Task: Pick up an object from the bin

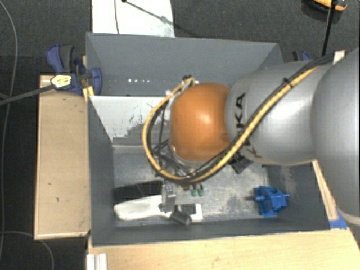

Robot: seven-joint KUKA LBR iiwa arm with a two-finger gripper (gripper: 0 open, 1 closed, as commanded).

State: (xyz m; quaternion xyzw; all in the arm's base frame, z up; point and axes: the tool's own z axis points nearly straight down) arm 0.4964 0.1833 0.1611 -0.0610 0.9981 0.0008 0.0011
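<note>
My gripper (176, 206) reaches down under the orange wrist cover to the front of the bin floor, left of centre. It is right over the right end of a long white object (135, 209) that lies flat along the front wall. A flat black object (136, 190) lies just behind the white one, to the gripper's left. Whether the gripper touches or grips the white object is hidden by its own body.
A blue plastic piece (270, 200) sits on the floor toward the front right corner, well away from the gripper. The arm and its cover hide the middle and back of the floor. The front wall is close below the gripper.
</note>
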